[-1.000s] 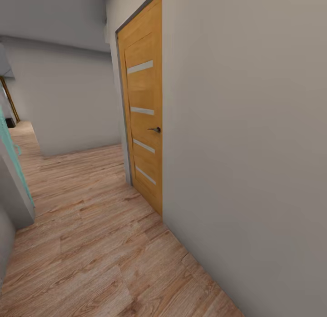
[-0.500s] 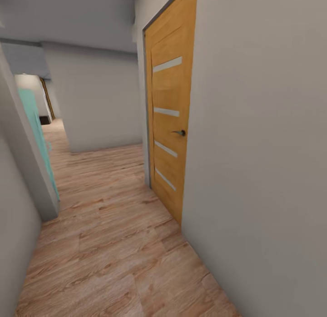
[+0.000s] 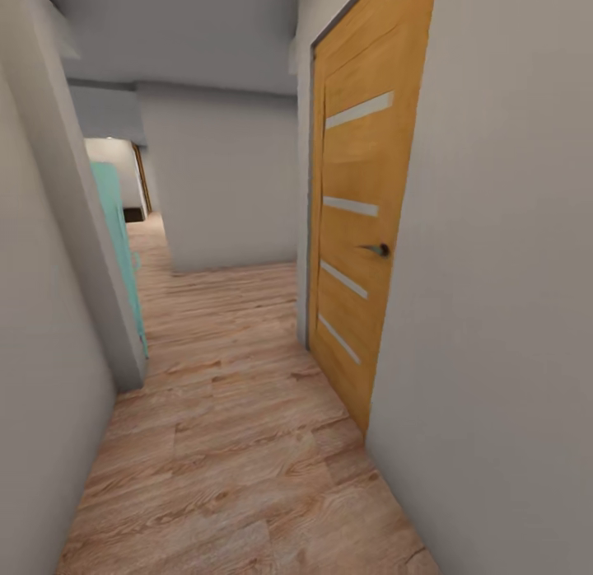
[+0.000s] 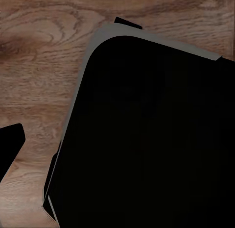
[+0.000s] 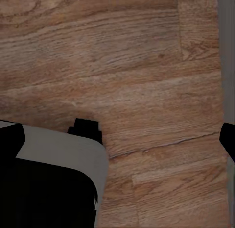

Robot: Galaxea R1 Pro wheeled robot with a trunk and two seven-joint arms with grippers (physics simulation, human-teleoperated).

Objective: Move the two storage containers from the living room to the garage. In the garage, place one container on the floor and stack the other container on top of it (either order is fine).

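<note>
Ahead, a hallway with an orange door (image 3: pixel 358 229); neither tool's state can be told

A: How many doors do you count in the corridor?
B: One wooden door (image 3: pixel 362 229), closed. It has four pale strips (image 3: pixel 350 206) across it and one dark handle (image 3: pixel 377 249).
A: Any other door?
B: One turquoise panel (image 3: pixel 117 237) stands at the left wall; I cannot tell if it is a door.
A: And the floor?
B: One wood plank floor (image 3: pixel 231 443). In each wrist view, one black body with a grey rim (image 4: pixel 147 135) lies above the planks.
</note>
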